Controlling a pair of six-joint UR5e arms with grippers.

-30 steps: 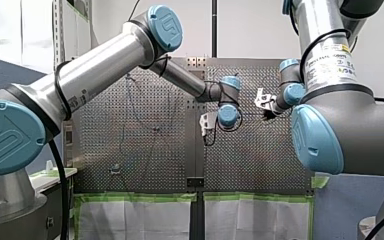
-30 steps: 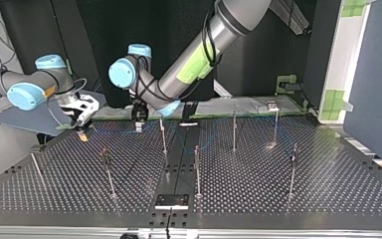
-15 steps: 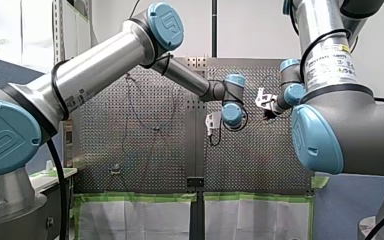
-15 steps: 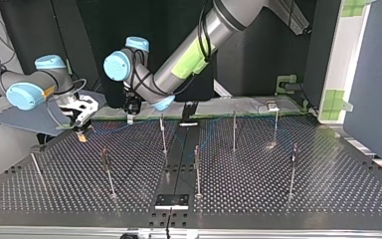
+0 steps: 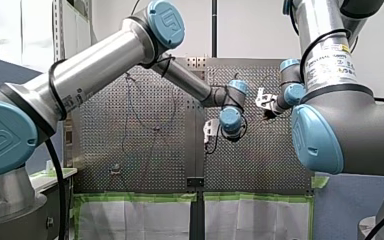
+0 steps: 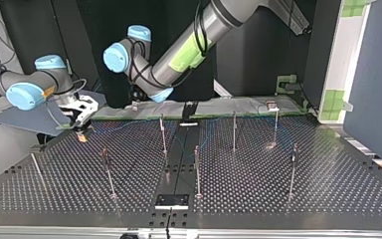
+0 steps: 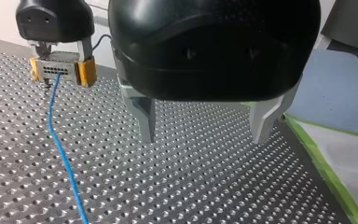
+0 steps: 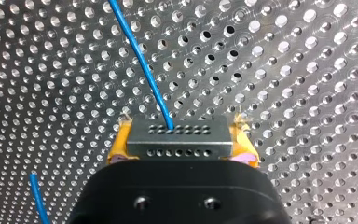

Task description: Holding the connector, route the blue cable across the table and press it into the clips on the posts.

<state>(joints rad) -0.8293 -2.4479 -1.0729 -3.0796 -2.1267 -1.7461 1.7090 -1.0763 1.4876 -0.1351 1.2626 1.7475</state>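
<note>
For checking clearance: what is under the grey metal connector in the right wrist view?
The perforated metal table shows around the grey metal connector, the thin blue cable passing over it. The spot directly beneath is covered.

The front view is bright and evenly lit, with soft highlights along the metal tube of my left arm (image 5: 100, 65). The top view is dimmer against a dark backdrop, and the table (image 6: 278, 164) shows only small glints at its holes. In the left wrist view the black housing of my left gripper (image 7: 204, 137) has a dull sheen and looks soft. In the right wrist view the hole rims glare, and the connector (image 8: 179, 137) is evenly lit.
</note>
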